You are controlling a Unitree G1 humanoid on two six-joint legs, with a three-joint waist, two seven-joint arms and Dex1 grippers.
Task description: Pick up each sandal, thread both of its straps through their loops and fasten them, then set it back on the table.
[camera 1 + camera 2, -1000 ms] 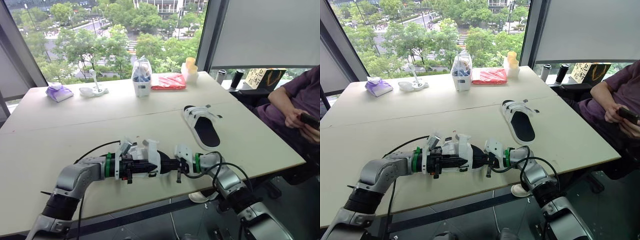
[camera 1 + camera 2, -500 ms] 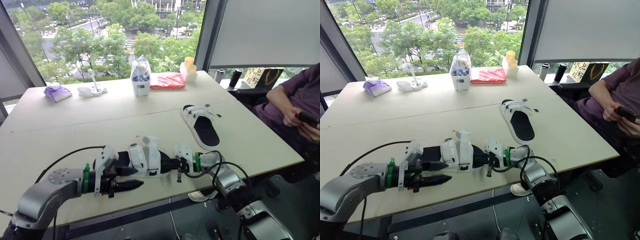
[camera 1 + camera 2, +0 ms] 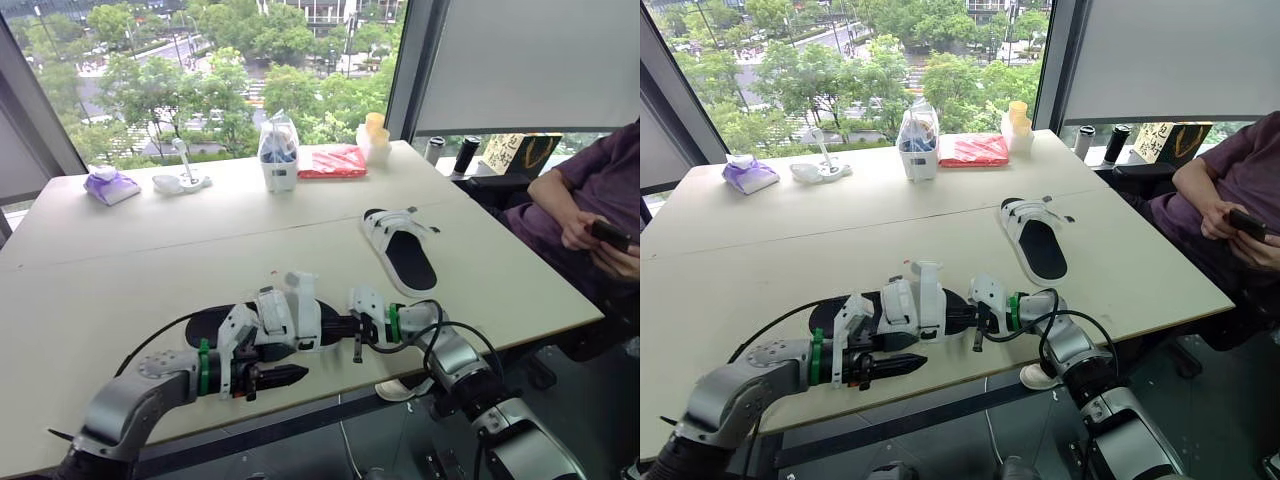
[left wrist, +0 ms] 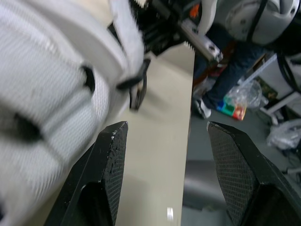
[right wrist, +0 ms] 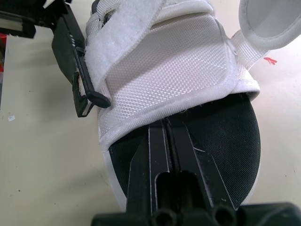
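The right gripper (image 5: 165, 129) is resting shut on the black footbed of the near sandal (image 3: 285, 318), which is lying by the table's (image 3: 120, 250) front edge. One white strap is standing up and a black buckle is hanging loose. The left gripper (image 4: 164, 129) is hovering beside the sandal with its fingers apart. The other sandal (image 3: 402, 252) is lying near the right edge.

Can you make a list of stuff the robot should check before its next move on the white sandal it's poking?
1. Sandal held steady: ok. The right fingers are shut together and tucked under the white upper of the near sandal, which rests on the table.
2. Free fingers ready: ok. The left fingers are open, gripping nothing, beside that sandal.
3. Straps fastened: not ok. One loose strap curls up unfastened.
4. Other strap through the black loop: cannot tell.
5. Far sandal out of the way: ok, it lies apart.
6. Person's hand away: ok, it is off at the table's side.
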